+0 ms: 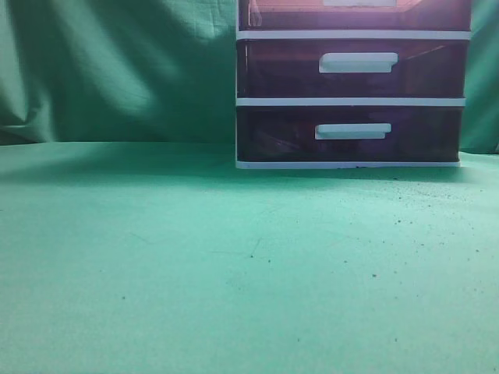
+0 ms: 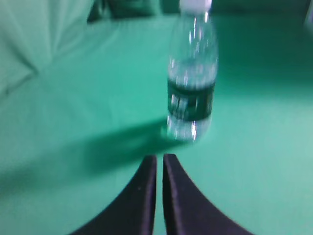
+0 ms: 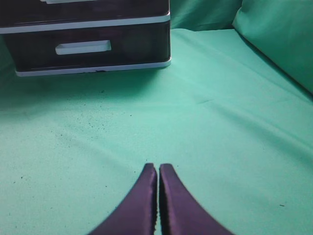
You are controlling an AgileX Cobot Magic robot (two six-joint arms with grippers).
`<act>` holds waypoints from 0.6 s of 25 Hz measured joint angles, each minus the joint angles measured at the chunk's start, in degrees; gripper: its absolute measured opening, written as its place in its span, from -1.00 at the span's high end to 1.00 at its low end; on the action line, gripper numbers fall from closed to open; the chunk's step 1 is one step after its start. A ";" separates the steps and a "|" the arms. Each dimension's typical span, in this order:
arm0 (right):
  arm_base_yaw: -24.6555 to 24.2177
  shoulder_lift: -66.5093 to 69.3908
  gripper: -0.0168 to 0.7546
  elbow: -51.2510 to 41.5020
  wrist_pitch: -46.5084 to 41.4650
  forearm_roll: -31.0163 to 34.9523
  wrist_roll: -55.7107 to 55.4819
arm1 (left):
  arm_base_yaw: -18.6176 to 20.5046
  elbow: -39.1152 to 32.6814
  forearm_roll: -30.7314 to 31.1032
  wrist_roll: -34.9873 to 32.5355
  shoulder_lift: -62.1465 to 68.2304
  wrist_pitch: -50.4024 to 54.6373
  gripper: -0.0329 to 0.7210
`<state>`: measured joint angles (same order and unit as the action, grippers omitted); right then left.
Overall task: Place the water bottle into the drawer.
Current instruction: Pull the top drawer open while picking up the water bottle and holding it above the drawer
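The water bottle (image 2: 191,78) stands upright on the green cloth in the left wrist view. It is clear, with a white cap and a dark label, and it is blurred. My left gripper (image 2: 160,156) is shut and empty, a short way in front of the bottle and slightly to its left. The drawer (image 1: 296,15) is the top dark purple-brown one of the white-framed unit, cut off by the upper edge of the exterior view. My right gripper (image 3: 157,166) is shut and empty over bare cloth, well short of the unit. Neither the grippers nor the bottle show in the exterior view.
Two like drawers with white bar handles, the middle drawer (image 1: 358,62) and the bottom drawer (image 1: 352,131), sit below it; the bottom drawer also shows in the right wrist view (image 3: 83,47). Green cloth (image 1: 234,265) covers the table and hangs behind as a backdrop.
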<state>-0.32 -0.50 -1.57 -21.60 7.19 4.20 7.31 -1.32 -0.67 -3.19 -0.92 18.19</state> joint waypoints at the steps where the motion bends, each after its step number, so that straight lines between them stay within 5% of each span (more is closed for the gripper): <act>1: 0.00 0.00 0.96 0.00 0.00 0.00 0.00 | 0.00 0.00 -1.10 0.00 0.00 -2.62 0.91; 8: 0.00 0.00 0.96 0.00 0.00 0.00 0.00 | 0.00 0.00 -8.97 -0.12 0.00 -29.74 0.91; 12: 0.00 0.00 0.96 0.00 0.00 0.00 0.00 | 0.00 0.00 -9.37 0.02 0.00 -34.22 0.91; 15: 0.00 0.00 0.96 0.00 0.00 0.00 0.00 | 0.00 0.12 -9.37 7.52 0.00 -35.73 0.91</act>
<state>-0.32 -0.50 -1.57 -21.60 7.19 4.20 7.31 -1.20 -10.04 4.32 -0.92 -17.55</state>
